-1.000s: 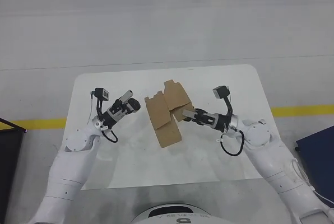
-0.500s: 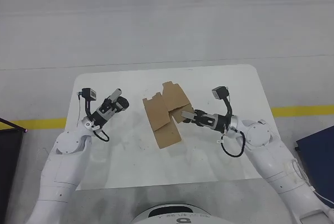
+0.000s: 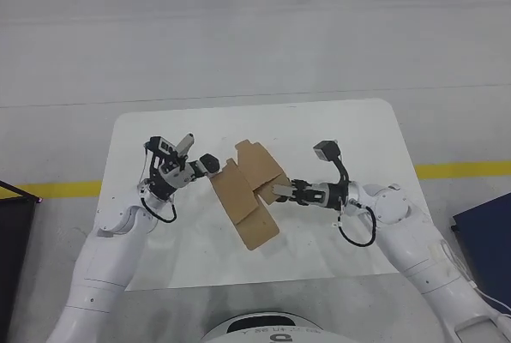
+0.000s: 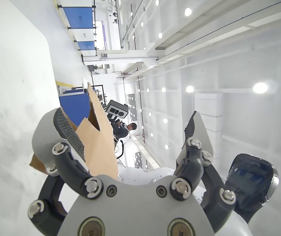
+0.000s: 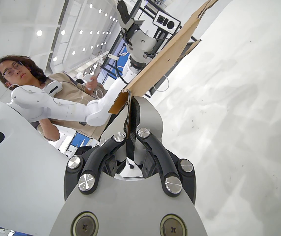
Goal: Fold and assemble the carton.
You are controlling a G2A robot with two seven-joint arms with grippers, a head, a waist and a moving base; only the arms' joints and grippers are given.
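Note:
The brown cardboard carton [image 3: 247, 193], partly unfolded with flaps splayed, is held tilted above the middle of the white table [image 3: 350, 129]. My right gripper [image 3: 278, 190] is shut on a flap at its right side. In the right wrist view the fingertips [image 5: 136, 114] pinch the cardboard edge, and the carton [image 5: 170, 47] rises away from them. My left gripper [image 3: 211, 163] is at the carton's left edge and is open. In the left wrist view a carton panel [image 4: 98, 143] stands between the spread fingers [image 4: 69, 133], close against one pad.
The table has bare surface all around the carton, with its edges near both arms. A yellow floor line [image 3: 470, 167] runs past the table on either side. A dark blue object [image 3: 504, 231] stands off the table at the right.
My left gripper swung out to the left, then came back in to the carton's left edge. The right gripper shifted left with the carton, which now sits more tilted.

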